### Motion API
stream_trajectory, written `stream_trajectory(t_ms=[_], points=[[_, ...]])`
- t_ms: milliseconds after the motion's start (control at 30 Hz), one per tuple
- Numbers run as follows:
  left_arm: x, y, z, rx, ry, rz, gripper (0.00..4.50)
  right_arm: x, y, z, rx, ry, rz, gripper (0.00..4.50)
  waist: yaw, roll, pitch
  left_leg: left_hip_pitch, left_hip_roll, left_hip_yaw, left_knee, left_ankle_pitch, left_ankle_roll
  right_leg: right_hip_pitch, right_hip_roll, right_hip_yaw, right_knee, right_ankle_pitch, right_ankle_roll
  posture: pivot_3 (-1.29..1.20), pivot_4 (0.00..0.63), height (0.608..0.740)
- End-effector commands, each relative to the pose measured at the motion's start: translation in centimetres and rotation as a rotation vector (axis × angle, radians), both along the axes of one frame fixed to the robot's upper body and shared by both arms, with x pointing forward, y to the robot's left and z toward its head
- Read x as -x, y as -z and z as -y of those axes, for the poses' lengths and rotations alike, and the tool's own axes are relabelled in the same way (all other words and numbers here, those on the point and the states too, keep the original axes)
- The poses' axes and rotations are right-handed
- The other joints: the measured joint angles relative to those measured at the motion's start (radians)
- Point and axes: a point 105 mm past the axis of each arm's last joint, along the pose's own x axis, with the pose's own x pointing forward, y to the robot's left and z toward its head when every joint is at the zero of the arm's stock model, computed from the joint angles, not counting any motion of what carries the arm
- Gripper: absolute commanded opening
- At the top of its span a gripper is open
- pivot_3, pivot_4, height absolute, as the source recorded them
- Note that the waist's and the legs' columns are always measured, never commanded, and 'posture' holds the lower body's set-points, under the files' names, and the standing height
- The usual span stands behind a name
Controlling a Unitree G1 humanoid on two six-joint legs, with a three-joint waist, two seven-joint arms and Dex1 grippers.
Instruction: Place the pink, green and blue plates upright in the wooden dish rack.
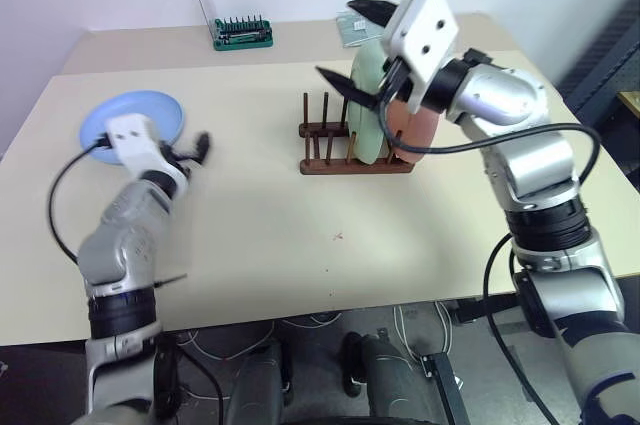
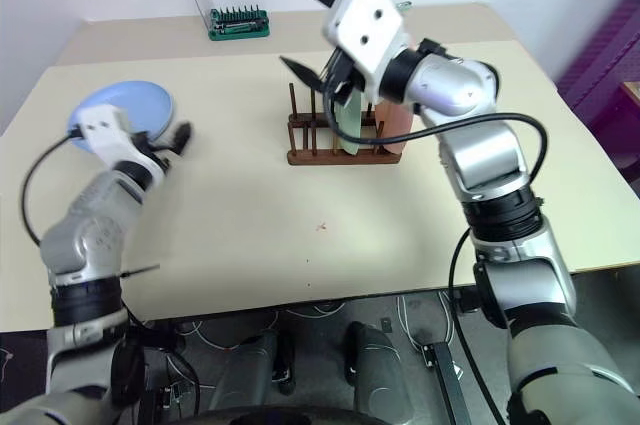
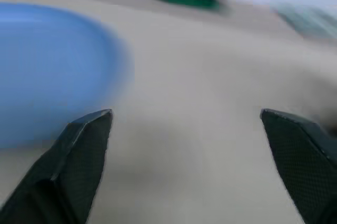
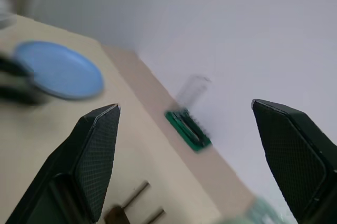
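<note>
step: two down, one to go I'd say. The green plate (image 1: 368, 105) and pink plate (image 1: 412, 125) both stand upright in the wooden dish rack (image 1: 345, 150); the blue plate (image 1: 133, 122) lies flat near the surface's left edge, toward the far corner.

left gripper (image 1: 197, 148): jaws spread wide, nothing in them, sitting just beside the blue plate on the side facing the rack. The wrist view has the plate right off one fingertip.

right gripper (image 1: 352, 43): jaws wide apart and empty, hanging above the rack's far side, over the green plate.

next move: my guess is the left one has to catch the blue plate's rim, lift, tip it on edge and carry it across to the free pegs on the rack's left end.

room: plenty of bare surface (image 1: 260, 245) between plate and rack. The bit case (image 1: 242, 33) sits by the far edge, well out of the way.

watch out: right arm is crowding the rack, so I'd pull it back first. Plate's close to the left edge, so no shoving it outward.
</note>
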Motion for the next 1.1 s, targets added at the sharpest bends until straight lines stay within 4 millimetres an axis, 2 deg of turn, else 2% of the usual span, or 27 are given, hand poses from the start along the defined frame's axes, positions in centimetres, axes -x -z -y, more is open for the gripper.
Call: stream_trajectory(t_ms=[33, 267, 367, 467, 567, 700, 767, 867, 933, 967, 1033, 1100], points=[[0.1, 0.8, -5.0, 0.203, -0.239, -0.063, 4.49, 0.7, -0.5, -0.7, -0.017, -0.041, 0.034, 4.1, 0.002, -0.001, 0.0, 0.0, 0.0, 0.0, 0.0, 0.0, 0.0, 0.0, 0.0, 0.0, 0.0, 0.0, 0.0, 0.0, 0.15, 0.73], [-1.7, 2.0, -7.2, 0.401, -0.311, -0.139, 4.49, 0.4, 0.6, -0.8, 0.006, -0.035, 0.022, 4.1, 0.018, -0.003, 0.0, 0.0, -0.001, 0.0, 0.002, 0.0, 0.0, 0.002, -0.001, -0.002, 0.0, 0.0, 0.0, 0.0, 0.15, 0.73], [-3.0, 2.5, -6.9, 0.498, -0.246, -0.14, 4.49, 0.4, 1.1, -0.7, 0.008, -0.026, 0.012, 4.1, 0.019, -0.003, 0.0, 0.0, -0.001, 0.001, 0.002, 0.0, 0.0, 0.002, 0.0, -0.002, 0.0, 0.0, 0.0, 0.0, 0.15, 0.73], [-3.7, 2.6, -7.0, 0.522, -0.228, -0.141, 3.62, 0.4, 1.4, -0.6, 0.015, -0.017, 0.011, 4.1, 0.02, -0.003, 0.0, 0.0, -0.001, 0.001, 0.002, 0.0, -0.001, 0.002, 0.0, -0.002, 0.0, 0.0, 0.0, 0.0, 0.15, 0.73], [-4.0, 2.3, -7.3, 0.534, -0.226, -0.115, 2.18, 0.4, 1.8, -0.4, 0.018, -0.005, 0.007, 4.1, 0.018, -0.003, 0.0, 0.0, -0.001, 0.001, 0.002, 0.0, -0.001, 0.002, 0.0, -0.002, 0.0, 0.0, 0.0, 0.0, 0.15, 0.73], [-4.1, 2.0, -7.0, 0.512, -0.203, -0.088, 0.02, 0.5, 2.6, -0.5, 0.033, 0.004, -0.004, 4.1, 0.019, -0.003, -0.001, 0.0, -0.001, 0.001, 0.002, 0.0, -0.001, 0.002, 0.0, -0.002, 0.0, 0.0, 0.0, 0.0, 0.15, 0.73], [-4.2, 0.3, -6.3, 0.437, -0.162, -0.005, 0.02, 0.5, 3.2, -0.6, 0.058, 0.007, 0.003, 4.1, 0.019, -0.003, -0.001, 0.001, -0.001, 0.001, 0.002, 0.0, -0.001, 0.003, 0.0, -0.002, 0.0, 0.0, 0.0, 0.0, 0.15, 0.73], [-3.6, -3.4, -4.2, 0.263, -0.083, 0.142, 0.02, 0.5, 4.2, -1.3, 0.141, 0.011, 0.051, 4.1, 0.016, -0.003, -0.001, 0.001, -0.001, 0.001, 0.002, 0.0, -0.001, 0.002, -0.001, -0.002, 0.0, 0.0, -0.001, 0.0, 0.15, 0.73], [-2.6, -5.9, -0.5, 0.166, 0.029, 0.219, 0.02, 0.5, 5.7, -2.2, 0.255, -0.017, 0.102, 4.1, 0.016, -0.004, 0.0, 0.0, -0.001, 0.001, 0.001, 0.001, -0.001, 0.002, -0.001, -0.002, 0.0, 0.0, -0.001, 0.0, 0.15, 0.73], [-2.0, -6.5, 1.2, 0.135, 0.075, 0.232, 0.0, 0.4, 6.4, -2.5, 0.305, -0.018, 0.135, 4.3, 0.017, -0.004, 0.0, 0.0, -0.001, 0.002, 0.001, 0.001, -0.001, 0.002, -0.001, -0.002, 0.0, 0.0, -0.001, 0.0, 0.15, 0.73], [-0.6, -7.3, 4.5, 0.064, 0.136, 0.221, 0.0, -0.1, 7.4, -3.2, 0.39, 0.001, 0.233, 4.3, 0.018, -0.004, 0.0, 0.0, -0.001, 0.001, 0.001, 0.001, -0.001, 0.003, -0.001, -0.002, 0.0, 0.0, 0.0, 0.0, 0.15, 0.73], [0.5, -7.4, 6.3, 0.036, 0.154, 0.188, 0.0, -0.5, 7.9, -3.7, 0.414, 0.011, 0.285, 4.3, 0.018, -0.004, 0.0, 0.001, -0.001, 0.001, 0.002, 0.001, -0.001, 0.003, -0.001, -0.001, 0.0, 0.0, 0.0, 0.0, 0.15, 0.73]])
